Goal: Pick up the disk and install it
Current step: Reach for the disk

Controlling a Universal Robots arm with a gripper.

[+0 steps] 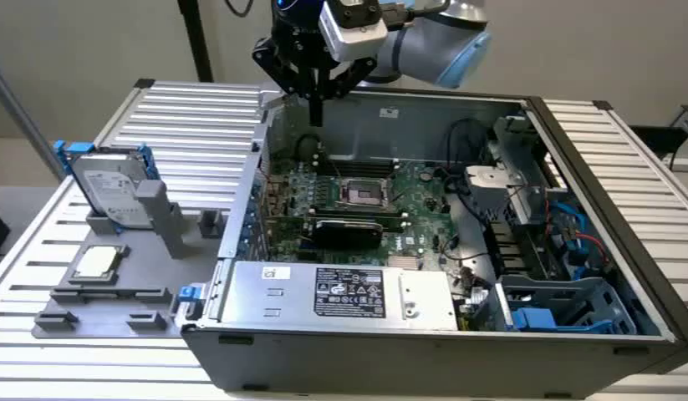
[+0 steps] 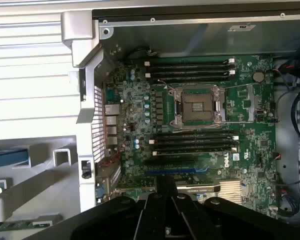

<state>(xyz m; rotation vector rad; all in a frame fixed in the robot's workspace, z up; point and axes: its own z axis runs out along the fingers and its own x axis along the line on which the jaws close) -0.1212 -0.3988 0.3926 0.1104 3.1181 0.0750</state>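
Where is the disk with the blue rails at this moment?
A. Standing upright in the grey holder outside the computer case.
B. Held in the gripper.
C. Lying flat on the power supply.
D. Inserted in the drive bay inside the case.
A: the disk stands upright in the grey holder beside the computer case, while the shut gripper hangs above the case holding nothing.

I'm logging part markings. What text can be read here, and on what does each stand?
"DELL": on the motherboard.
Black label on the power supply: too small to read.
White label on the disk: too small to read.
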